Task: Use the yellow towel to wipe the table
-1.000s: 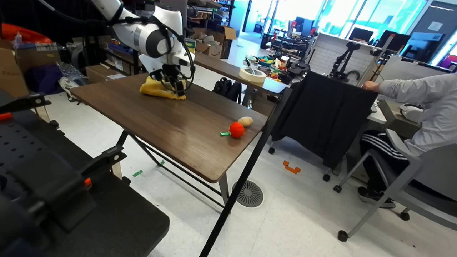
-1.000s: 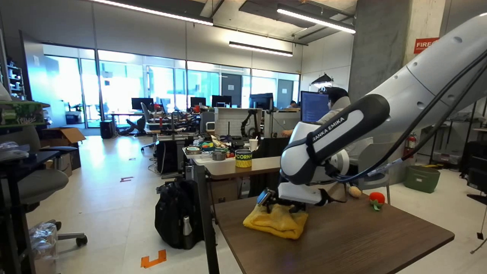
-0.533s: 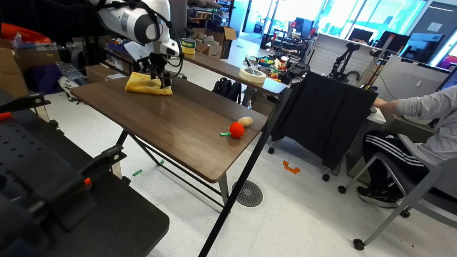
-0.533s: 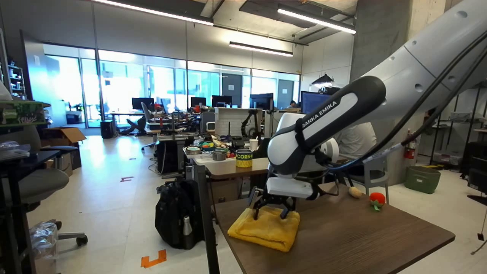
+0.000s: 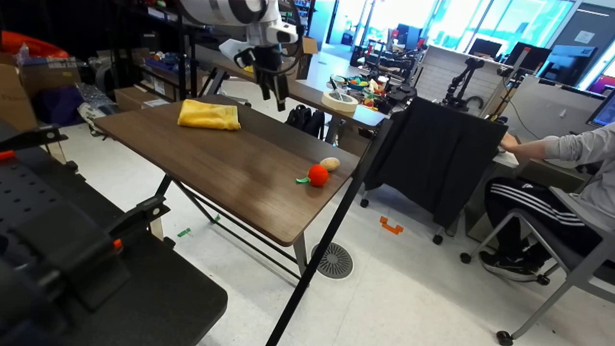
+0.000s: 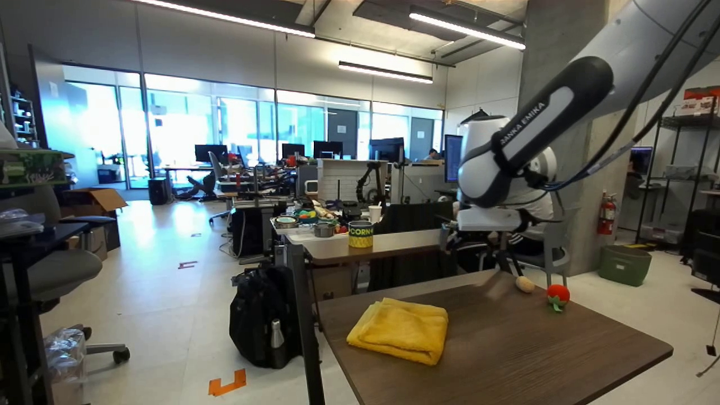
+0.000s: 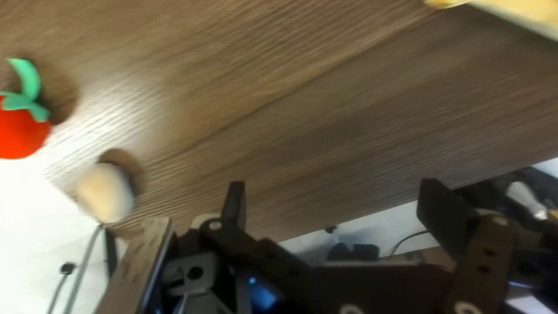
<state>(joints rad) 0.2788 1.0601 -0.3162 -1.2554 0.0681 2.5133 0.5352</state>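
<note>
In an exterior view, your folded, roughly rectangular, bright yellow soft cloth towel [image 6: 399,332] lies flat on the long, rectangular, dark brown wood-top table [image 6: 540,354], its layered folds showing along the front side. You have the dark two-fingered gripper [image 7: 331,189] hanging in the air, higher than the tabletop and well apart from the towel, with its jaws spread wide; in the wrist view its two tips stand far from each other, brown wood grain and a strip of pale, smooth floor [image 7: 388,226] showing between them. In that same view you catch only a blurred yellow piece of the towel, cut off by the upper right corner, while the tips sit lower down. In both exterior views you find the towel to the left of the gripper and lower than it, resting toward one end of the table. Toward the opposite end, a round, red item with green leaves [image 5: 318,175] and a smooth, oval, beige item [image 5: 330,163] lie near each other, and from left to right the gripper appears between the towel and this pair in both exterior views. Exactly how high the tips are above the wood, you cannot tell from these angles.
</note>
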